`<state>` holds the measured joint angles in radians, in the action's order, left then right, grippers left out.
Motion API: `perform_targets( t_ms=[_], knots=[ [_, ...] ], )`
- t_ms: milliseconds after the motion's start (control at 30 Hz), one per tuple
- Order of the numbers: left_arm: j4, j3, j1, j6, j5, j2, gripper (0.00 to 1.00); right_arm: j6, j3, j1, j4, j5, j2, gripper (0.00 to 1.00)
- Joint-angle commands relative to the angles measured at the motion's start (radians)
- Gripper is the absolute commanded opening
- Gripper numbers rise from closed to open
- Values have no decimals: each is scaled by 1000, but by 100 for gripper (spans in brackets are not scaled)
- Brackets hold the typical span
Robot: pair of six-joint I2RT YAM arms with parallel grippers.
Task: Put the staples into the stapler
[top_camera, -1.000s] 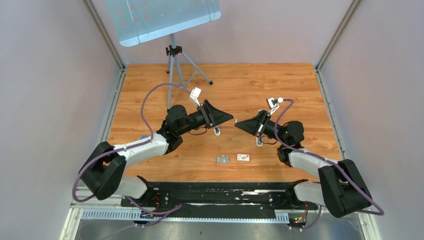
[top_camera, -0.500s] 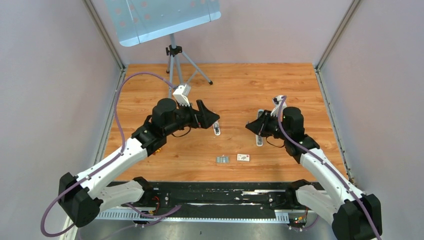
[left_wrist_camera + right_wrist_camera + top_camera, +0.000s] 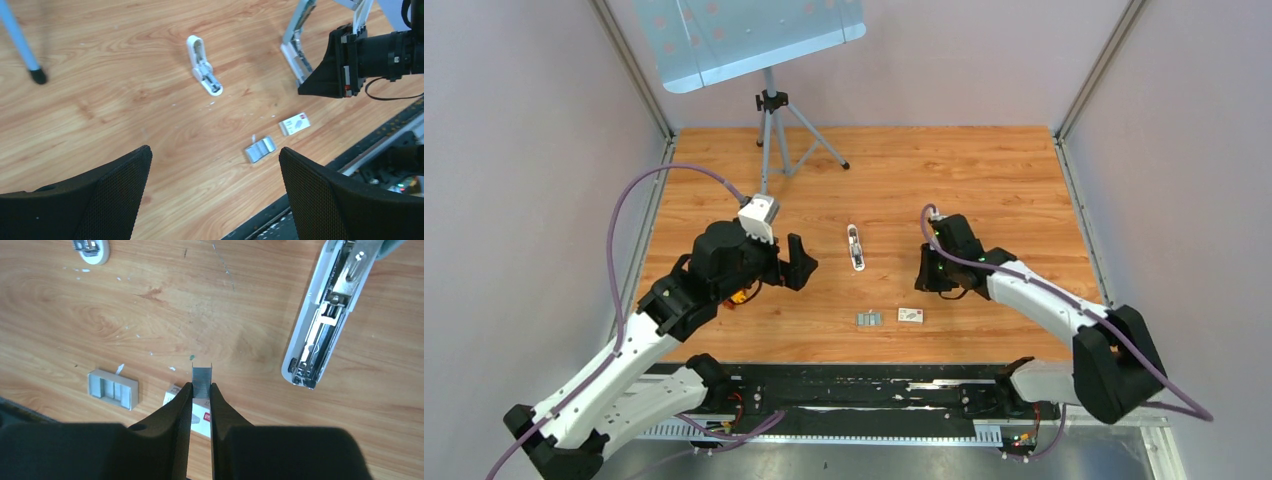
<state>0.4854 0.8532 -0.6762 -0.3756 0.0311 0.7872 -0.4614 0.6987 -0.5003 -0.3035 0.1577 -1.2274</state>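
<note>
Clearly, the short grey metal staple strip [image 3: 202, 381] sits pinched end-forward in our right gripper [image 3: 201, 390], ready to slide into the opened white stapler [image 3: 325, 310] nearby. The ridged grey staple block [image 3: 113, 389] lies spare on the wooden table [image 3: 225, 300]; our left gripper [image 3: 214, 152] hangs spread and empty, giving room.

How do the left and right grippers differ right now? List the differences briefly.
The left gripper stands wide open and empty; the right gripper is shut on a grey staple strip. The right gripper hangs close beside the open stapler; the left gripper is farther from it. Both have black fingers.
</note>
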Motion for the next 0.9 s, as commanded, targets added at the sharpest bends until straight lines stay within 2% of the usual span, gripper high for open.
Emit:
perform_targets(
  t_ms=[0,133,267,567,733,867],
  knots=[
    [129,13,4,117,122,-64,100,4,77,-78,-79,-201,-106,16],
    [140,-37,4,152,199,-108,100,-11,153,-124,-127,-283,-220,18],
    [131,-40,4,168,183,-118,100,-22,203,-145,-161,-328,-301,18],
    [133,-46,4,185,200,-136,100,-27,233,-151,-161,-321,-394,22],
    [136,-48,4,183,206,-143,100,-2,245,-152,-164,-322,-416,32],
    [136,-49,4,182,217,-153,100,18,258,-152,-163,-319,-443,33]
  ],
)
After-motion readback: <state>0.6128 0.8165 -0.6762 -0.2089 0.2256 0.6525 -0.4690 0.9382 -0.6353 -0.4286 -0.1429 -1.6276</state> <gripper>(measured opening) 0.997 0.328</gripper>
